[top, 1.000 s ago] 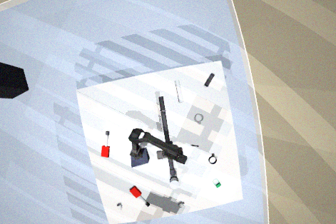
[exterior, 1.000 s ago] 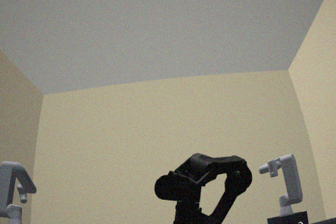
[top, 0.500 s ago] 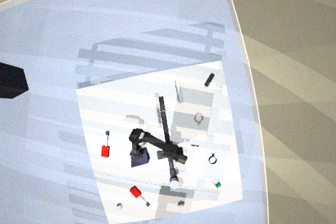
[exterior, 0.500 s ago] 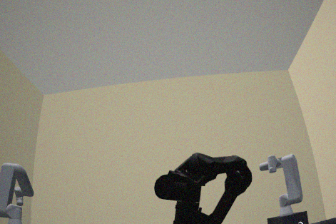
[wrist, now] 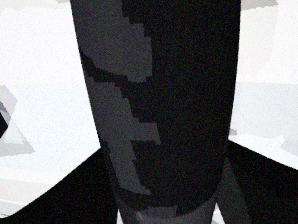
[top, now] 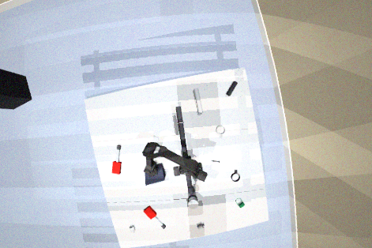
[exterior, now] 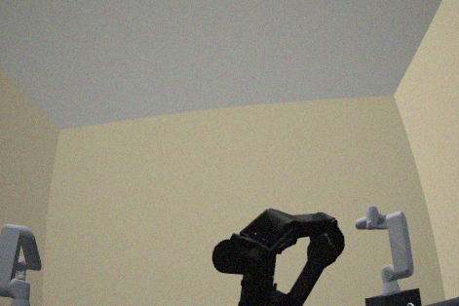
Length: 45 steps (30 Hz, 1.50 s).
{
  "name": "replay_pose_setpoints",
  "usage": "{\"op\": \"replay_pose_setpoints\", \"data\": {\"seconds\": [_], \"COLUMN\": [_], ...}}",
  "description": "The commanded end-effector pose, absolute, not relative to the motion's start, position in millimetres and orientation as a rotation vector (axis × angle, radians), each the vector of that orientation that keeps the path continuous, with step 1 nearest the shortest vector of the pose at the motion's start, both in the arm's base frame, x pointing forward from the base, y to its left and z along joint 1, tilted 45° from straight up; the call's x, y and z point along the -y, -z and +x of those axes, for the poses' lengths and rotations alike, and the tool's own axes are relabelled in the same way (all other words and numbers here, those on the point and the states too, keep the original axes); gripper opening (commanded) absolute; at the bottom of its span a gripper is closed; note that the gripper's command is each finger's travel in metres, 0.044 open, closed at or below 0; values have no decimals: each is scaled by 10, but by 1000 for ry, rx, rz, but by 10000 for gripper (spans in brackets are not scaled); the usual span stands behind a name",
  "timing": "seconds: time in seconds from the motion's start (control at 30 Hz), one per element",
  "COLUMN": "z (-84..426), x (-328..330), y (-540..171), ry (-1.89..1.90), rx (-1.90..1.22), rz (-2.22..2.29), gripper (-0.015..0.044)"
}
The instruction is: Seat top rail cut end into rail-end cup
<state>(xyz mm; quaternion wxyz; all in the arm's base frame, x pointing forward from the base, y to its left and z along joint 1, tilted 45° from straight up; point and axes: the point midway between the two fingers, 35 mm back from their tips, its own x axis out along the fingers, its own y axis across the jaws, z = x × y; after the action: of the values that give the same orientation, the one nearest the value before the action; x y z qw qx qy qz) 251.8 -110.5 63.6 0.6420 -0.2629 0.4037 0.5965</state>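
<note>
The rail (top: 189,183) is a long dark bar running under the arm in the top view; it fills the middle of the wrist view as a thick dark tube (wrist: 190,75). A thin light ring crosses the dark line near its far end, perhaps the loop cap. The near end of the rail meets the top of the big post (top: 192,201), a pale round shape. The cup and band are too small to tell apart there, and the seating depth is unclear. My gripper (wrist: 160,147) is shut on the rail, one finger on each side; the arm covers the fingers in the top view.
Two red-headed tools (top: 116,167) (top: 150,212) lie left and front. A pale tube (top: 197,101), a black cylinder (top: 231,88), a pale ring, a black ring clamp (top: 235,176) and a green-ended part (top: 240,203) lie right. The exterior view shows the arm's upper links (exterior: 277,234).
</note>
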Motion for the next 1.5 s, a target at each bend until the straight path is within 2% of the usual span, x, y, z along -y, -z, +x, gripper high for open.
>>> {"op": "replay_pose_setpoints", "data": {"seconds": [0.0,1.47], "z": [2542,2522], "x": [1120,1198], "y": [-689,-655], "ry": [-1349,-1362], "rx": [-917,-921], "rz": [-607,-604], "gripper": [0,0]}}
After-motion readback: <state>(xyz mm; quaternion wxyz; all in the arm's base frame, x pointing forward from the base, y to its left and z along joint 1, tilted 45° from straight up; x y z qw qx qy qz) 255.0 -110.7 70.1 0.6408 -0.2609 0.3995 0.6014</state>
